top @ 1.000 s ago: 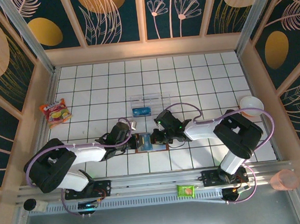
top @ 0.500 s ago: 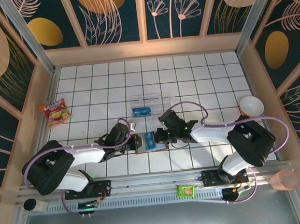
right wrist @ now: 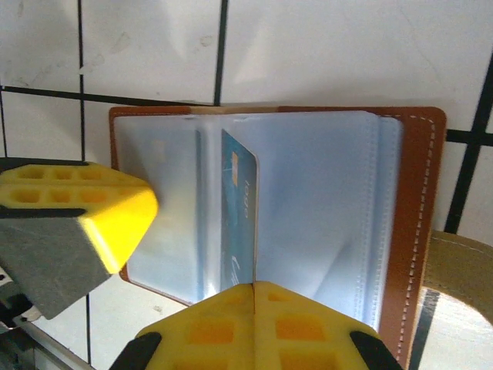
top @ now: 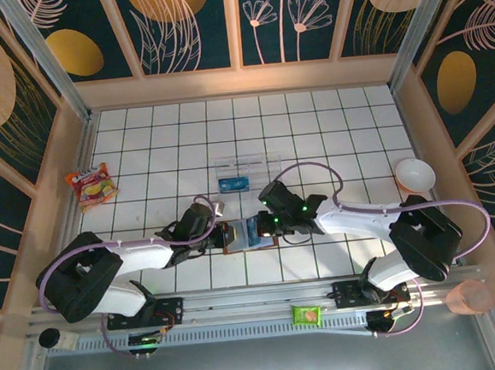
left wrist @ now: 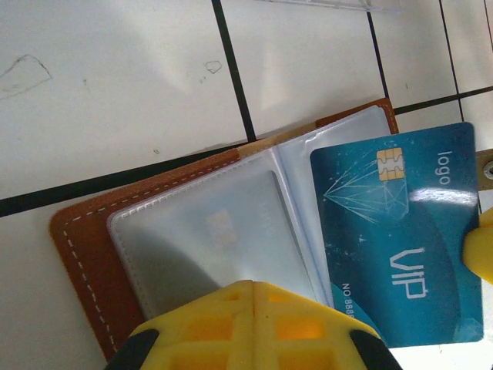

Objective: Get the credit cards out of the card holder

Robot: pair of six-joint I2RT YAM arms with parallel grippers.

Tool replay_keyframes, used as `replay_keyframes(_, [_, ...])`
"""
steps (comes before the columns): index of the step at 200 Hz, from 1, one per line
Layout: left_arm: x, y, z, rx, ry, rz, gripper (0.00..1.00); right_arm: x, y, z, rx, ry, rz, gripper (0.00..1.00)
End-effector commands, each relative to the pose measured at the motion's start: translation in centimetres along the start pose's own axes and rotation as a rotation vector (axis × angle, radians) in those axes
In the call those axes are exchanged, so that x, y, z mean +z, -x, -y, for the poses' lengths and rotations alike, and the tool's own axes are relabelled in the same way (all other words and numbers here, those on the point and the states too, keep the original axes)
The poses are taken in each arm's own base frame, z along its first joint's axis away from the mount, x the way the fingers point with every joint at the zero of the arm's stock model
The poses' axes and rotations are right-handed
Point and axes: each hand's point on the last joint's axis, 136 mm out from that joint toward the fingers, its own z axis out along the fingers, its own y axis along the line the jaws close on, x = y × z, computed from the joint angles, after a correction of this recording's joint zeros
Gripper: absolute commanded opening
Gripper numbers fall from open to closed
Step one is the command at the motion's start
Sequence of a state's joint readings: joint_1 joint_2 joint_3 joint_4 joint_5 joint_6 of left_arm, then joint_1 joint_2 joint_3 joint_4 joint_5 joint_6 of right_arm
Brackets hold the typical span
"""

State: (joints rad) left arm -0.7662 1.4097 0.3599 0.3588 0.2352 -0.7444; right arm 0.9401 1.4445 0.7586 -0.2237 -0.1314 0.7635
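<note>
One blue card (top: pixel 233 184) already lies in the clear plastic box (top: pixel 246 166), well apart from the card holder (top: pixel 234 236), so count that part as done. You are now midway through a second one. The card holder lies open and flat between the two arms, with its frosted sleeves facing up. The right gripper (right wrist: pixel 254 308) is closed on the edge of the VIP card (left wrist: pixel 400 231); from the right wrist you see the card edge-on, running straight into the seam between the fingers. From the left wrist most of that card's face is clear of the sleeve and juts past the holder's right edge, but its lower left corner is hidden, so you cannot tell whether it is fully free. The left gripper (left wrist: pixel 253 324) sits at the holder's near edge with its jaws together and no gap showing; whether it pinches a leaf or only presses down, you cannot tell. What is left, as I judge it, is to draw the VIP card clear and put it in the clear plastic box. Then check the remaining sleeves: a faint chip-like mark shows through the left one, which may mean another card is inside.
</note>
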Motion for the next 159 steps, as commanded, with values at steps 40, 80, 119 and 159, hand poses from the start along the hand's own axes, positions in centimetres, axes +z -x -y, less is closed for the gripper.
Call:
replay_keyframes(40, [0.7,-1.4,-1.1,0.019,0.028,-0.053,0.00,1.7,-0.8,-0.3,-0.057,-0.066,-0.046,0.00])
replay_keyframes(80, [0.9,-1.4,-0.9,0.024,0.017,-0.061,0.00,2.3,-0.8,-1.1,-0.059,-0.016,-0.036,0.16])
replay_keyframes(119, [0.9,-1.4,-0.8,0.023,0.018,-0.060,0.00,2.5,-0.5,-1.2,-0.065,-0.005,-0.026,0.24])
replay_keyframes(159, [0.8,-1.4,-0.9,0.022,0.022,-0.062,0.00,0.9,0.6,-0.6,-0.100,-0.041,0.041,0.00])
